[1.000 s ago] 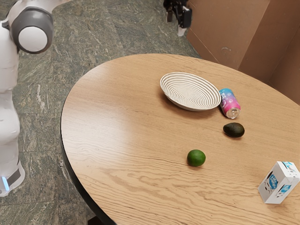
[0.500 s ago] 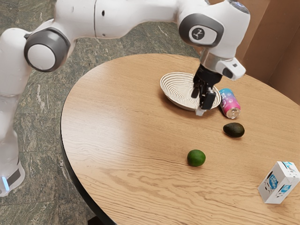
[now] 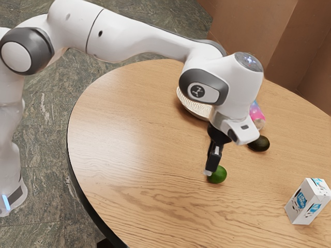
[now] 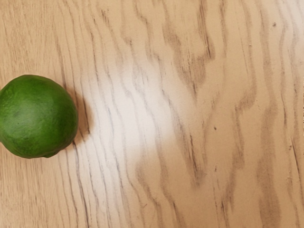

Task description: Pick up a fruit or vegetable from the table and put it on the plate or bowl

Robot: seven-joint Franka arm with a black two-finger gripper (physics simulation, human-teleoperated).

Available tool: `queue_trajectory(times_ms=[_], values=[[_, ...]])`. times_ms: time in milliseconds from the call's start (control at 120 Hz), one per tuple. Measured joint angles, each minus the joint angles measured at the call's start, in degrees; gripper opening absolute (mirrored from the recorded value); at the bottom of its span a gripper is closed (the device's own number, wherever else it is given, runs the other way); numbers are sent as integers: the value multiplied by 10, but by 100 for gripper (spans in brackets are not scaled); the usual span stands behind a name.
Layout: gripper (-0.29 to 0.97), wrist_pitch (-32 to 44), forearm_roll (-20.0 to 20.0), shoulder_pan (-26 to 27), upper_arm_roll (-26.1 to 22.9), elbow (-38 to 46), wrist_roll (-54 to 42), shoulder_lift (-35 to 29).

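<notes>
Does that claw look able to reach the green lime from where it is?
Probably yes. The claw hangs right beside the lime, nothing stands between them, and the avocado lies well apart. The lime sits off-centre from the hand, so a small sideways shift seems needed.

The wood-grain table has a soft sheen, the lime a matt, dimpled skin.

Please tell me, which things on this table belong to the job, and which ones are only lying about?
For the job: lime, avocado, ribbed white bowl.
Only lying about: soda can, white and blue carton.
</notes>
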State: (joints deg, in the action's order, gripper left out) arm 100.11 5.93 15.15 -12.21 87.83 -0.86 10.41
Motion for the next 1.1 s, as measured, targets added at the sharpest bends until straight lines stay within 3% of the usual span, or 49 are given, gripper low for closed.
queue_trajectory(times_ms=[383, 1100], values=[[68, 75, -25, -27, 21, 51, -48, 11], [68, 91, -28, -74, 14, -31, -107, 103]])
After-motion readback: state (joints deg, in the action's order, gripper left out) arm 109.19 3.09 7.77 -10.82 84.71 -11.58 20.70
